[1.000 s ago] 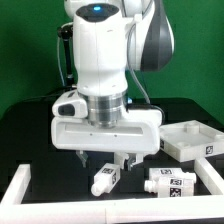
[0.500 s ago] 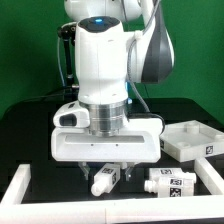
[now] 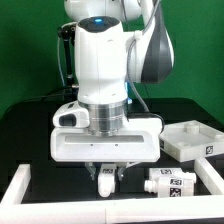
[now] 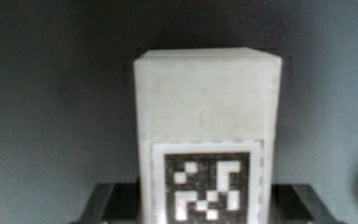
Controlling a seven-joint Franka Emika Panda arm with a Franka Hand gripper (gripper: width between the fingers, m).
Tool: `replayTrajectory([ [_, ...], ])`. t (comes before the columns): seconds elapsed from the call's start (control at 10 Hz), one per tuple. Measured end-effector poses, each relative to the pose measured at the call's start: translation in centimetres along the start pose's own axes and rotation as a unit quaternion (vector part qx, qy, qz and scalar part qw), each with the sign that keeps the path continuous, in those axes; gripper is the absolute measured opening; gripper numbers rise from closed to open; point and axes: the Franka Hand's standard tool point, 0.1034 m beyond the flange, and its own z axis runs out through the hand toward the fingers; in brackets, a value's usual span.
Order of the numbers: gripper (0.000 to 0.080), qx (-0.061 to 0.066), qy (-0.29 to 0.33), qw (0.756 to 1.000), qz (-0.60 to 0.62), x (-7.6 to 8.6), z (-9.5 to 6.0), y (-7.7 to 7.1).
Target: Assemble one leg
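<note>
Leg (image 3: 107,186) right under the gripper (image 3: 107,179)

It lies on the black table (image 3: 35,140), straight below the gripper, long side running near to far, I think. Jaws stand on both sides of it; I cannot tell if they squeeze it yet.

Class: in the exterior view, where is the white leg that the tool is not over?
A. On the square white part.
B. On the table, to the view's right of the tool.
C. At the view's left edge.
B: the free leg lies on the table, to the exterior view's right of the tool.
</note>
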Motion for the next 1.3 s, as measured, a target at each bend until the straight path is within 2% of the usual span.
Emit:
replayTrajectory([
  [0.3,0.0284,-0.012,-0.003,0.999,-0.040,-2.8,-0.1,5.2],
  [0.4,0.0284,-0.015,-0.006,0.999,-0.039,-3.4,-0.2,6.6],
  [0.5,0.0284,-0.021,0.000,0.999,-0.035,-3.2,-0.6,7.9],
  [0.6,0.0284,-0.029,0.017,0.999,-0.035,-4.0,-0.2,8.4],
  [0.8,0.0284,-0.030,0.020,0.999,-0.036,-4.0,-0.2,8.4],
  [0.9,0.0317,-0.030,0.020,0.999,-0.036,-4.0,-0.2,8.4],
  [1.0,0.0317,-0.030,0.020,0.999,-0.036,-4.0,-0.2,8.4],
  [1.1,0.0503,-0.030,0.020,0.999,-0.036,-4.0,-0.2,8.2],
  [1.2,0.0503,-0.028,0.022,0.999,-0.003,-3.8,-0.7,7.5],
  [1.3,0.0619,-0.022,0.012,0.999,0.021,-3.9,-1.6,6.5],
])
